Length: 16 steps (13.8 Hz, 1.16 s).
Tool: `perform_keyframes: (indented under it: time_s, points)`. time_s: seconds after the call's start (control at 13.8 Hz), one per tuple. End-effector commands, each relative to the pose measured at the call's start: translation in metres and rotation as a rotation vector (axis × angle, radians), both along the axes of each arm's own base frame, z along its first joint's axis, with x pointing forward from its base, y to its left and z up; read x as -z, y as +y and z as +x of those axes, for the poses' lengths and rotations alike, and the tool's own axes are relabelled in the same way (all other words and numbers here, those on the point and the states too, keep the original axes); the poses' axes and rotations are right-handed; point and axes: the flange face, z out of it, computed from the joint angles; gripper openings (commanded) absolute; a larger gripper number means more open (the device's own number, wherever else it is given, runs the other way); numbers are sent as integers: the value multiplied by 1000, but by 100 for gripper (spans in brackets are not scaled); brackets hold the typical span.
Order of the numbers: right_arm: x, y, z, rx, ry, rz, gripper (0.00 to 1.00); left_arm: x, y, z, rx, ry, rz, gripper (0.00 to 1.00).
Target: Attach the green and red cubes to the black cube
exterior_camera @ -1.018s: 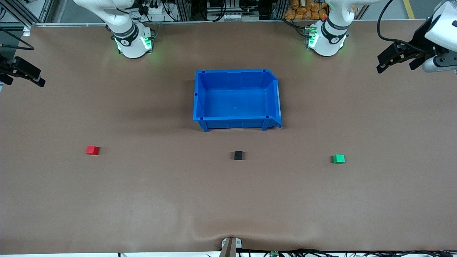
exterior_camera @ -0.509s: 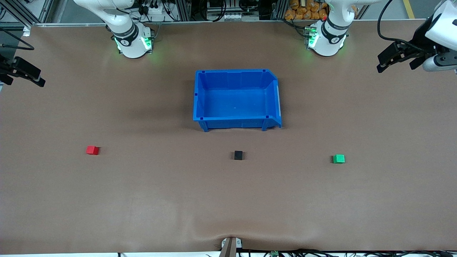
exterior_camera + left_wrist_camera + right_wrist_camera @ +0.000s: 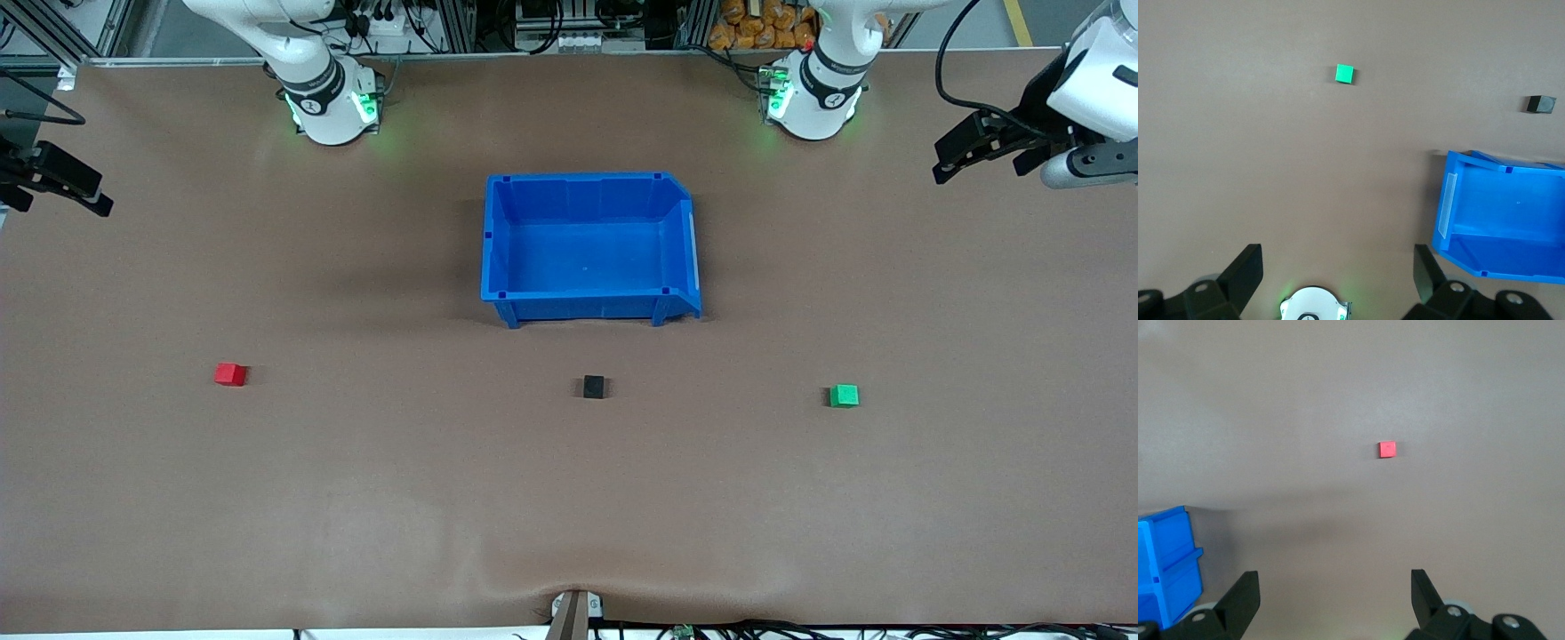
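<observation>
The black cube is seen on the brown desk, just nearer to the front camera than the blue bin and apart from it. The red cube is set well apart from the black cube, toward the right arm's end of the desk; the green cube is set well apart from it toward the left arm's end. All three cubes are separate, lying in a rough row, and none is touched by a tool. Nothing is seen inside the bin.

The left tool is held up over the left arm's end of the desk, its fingers spread wide with nothing between them. The right tool is held up over the right arm's end of the desk, its fingers likewise spread wide and holding nothing.
</observation>
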Motion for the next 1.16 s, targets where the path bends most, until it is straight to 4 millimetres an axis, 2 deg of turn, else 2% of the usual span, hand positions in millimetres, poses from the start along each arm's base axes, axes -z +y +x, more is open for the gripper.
perform_keyframes:
  time_s: [0.0, 0.58, 0.87, 1.09]
  points:
    - [-3, -2, -8, 0, -4, -11, 100, 3, 3, -3, 11, 15, 21, 100]
    - [-3, -2, -8, 0, -3, -11, 100, 20, 5, -3, 8, 50, 25, 100]
    - [-3, -2, -8, -2, -3, -11, 100, 38, 7, 0, 5, 62, 28, 100]
    - [-4, -2, -8, -5, -6, -11, 100, 59, 11, 4, 0, 64, 32, 100]
